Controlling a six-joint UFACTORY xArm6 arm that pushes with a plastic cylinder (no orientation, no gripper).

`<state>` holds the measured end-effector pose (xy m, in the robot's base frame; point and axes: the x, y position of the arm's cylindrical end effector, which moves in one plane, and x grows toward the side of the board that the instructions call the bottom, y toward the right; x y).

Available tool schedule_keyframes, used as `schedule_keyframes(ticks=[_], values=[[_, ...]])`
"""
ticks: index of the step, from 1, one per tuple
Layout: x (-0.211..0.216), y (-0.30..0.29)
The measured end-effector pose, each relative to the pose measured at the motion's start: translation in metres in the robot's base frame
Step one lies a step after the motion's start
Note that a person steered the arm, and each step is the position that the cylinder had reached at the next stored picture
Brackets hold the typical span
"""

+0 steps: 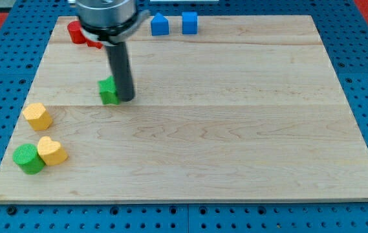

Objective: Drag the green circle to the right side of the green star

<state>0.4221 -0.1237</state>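
The green circle (28,158) lies near the board's bottom left corner, touching a yellow heart (52,151) on its right. The green star (109,90) sits left of centre in the upper half of the board. My tip (126,98) rests on the board right against the star's right side, partly hiding it. The rod rises from there to the arm's body at the view's top. The tip is far from the green circle, up and to its right.
A yellow hexagon (37,116) lies at the left edge above the heart. A red block (77,32), partly hidden by the arm, sits at the top left. Two blue blocks (160,25) (189,22) sit at the top edge. The wooden board (248,129) lies on a blue pegboard.
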Motion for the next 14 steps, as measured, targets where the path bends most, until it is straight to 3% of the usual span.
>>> schedule_keyframes(ticks=[2,3,4,5,6,7,8,10,11,14], values=[[-0.018,-0.084],[-0.019,-0.097],[-0.019,-0.049],[0.009,0.007],[0.065,0.082],[0.176,0.084],[0.197,0.069],[0.197,-0.079],[0.185,-0.124],[0.137,-0.145]])
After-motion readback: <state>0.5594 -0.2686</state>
